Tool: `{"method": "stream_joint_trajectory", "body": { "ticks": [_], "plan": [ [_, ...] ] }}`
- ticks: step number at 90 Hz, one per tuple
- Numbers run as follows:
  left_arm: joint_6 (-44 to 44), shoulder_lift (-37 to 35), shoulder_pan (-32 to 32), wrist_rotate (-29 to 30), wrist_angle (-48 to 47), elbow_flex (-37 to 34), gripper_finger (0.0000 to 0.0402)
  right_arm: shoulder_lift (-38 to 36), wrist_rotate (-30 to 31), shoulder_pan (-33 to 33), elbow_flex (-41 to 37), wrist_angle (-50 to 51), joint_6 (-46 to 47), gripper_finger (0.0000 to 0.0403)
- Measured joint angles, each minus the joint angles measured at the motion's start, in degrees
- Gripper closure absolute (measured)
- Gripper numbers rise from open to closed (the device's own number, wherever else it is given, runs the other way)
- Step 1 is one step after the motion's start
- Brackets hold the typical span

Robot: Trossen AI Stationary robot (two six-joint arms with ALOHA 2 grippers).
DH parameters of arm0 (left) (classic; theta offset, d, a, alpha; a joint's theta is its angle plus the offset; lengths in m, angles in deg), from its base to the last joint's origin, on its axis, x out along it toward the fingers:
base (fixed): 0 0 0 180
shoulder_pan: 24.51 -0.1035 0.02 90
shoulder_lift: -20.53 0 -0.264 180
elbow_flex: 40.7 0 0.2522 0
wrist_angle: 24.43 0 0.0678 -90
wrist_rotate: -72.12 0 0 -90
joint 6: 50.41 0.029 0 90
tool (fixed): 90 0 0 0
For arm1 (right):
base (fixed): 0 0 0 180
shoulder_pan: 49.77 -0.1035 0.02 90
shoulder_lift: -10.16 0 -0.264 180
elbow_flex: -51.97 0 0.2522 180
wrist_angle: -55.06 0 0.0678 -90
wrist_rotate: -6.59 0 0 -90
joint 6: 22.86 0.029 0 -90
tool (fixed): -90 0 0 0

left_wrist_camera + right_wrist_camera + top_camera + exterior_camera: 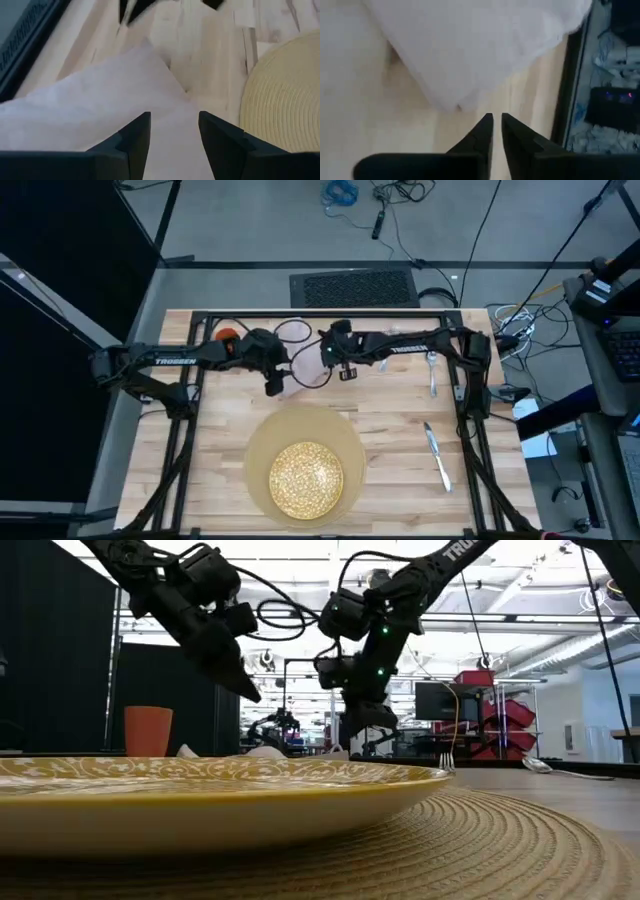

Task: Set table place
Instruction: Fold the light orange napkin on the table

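Table: large rectangular tabletop of pale wooden planks [390,420] inside a black metal rail frame [462,380]; clock directions below are read on the high view from the tabletop's middle.
Mat: big round tan woven mat [258,448] at about 6 o'clock, near the front edge; in the low view its ribbed weave [470,840] fills the foreground.
Plate: smaller round gold-speckled plate [306,477] lying on the mat, toward its 6 o'clock side; the low view shows its yellow rim [250,802] side-on.
Napkin: pale pinkish-grey cloth napkin [308,365] lying flat at about 11 o'clock, between the two grippers and just beyond the mat; a corner of it shows in the left wrist view [105,105] and in the right wrist view [480,45].
Left gripper: dark two-finger left gripper [275,385] at about 10 o'clock, above the napkin's near edge; its fingers [132,137] are spread apart over the cloth, pinching nothing.
Right gripper: dark right gripper [348,372] at about 12 o'clock, beside the napkin; its fingers [480,132] are almost pressed together, a thin gap left, nothing between them.
Knife: steel knife [436,454] at about 4 o'clock, well apart from the mat.
Fork: steel fork [432,373] at about 1 o'clock, partly under the right arm.
Cup: small orange cup [228,335] at the far left, about 10 o'clock, partly under the left arm; it stands upright in the low view [148,731].
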Motion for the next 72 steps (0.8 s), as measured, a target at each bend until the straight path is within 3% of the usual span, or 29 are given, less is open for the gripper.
{"method": "stream_joint_trajectory", "body": {
  "ticks": [19,30,42,61,72],
  "plan": [
    [-0.3,0.0,0.0,0.0,-0.3,0.0,0.0247,0.0,-0.2,-1.3,0.5,-5.2,3.7,0.0259],
    [-0.4,0.0,0.0,0.0,-0.4,0.0,0.0247,0.0,-0.3,-1.3,0.5,-7.8,5.9,0.0223],
    [-0.4,0.0,0.0,0.0,-0.4,0.0,0.0247,0.0,-1.1,-1.6,0.5,-6.3,9.2,0.0211],
    [-0.4,0.0,0.0,0.0,-0.5,0.0,0.0247,0.0,-12.7,-1.6,0.5,-0.4,4.0,0.0216],
    [-0.4,0.0,0.0,0.0,-0.5,0.0,0.0247,0.3,-13.8,-1.6,0.5,0.4,-0.1,0.0217]
  ]
}}
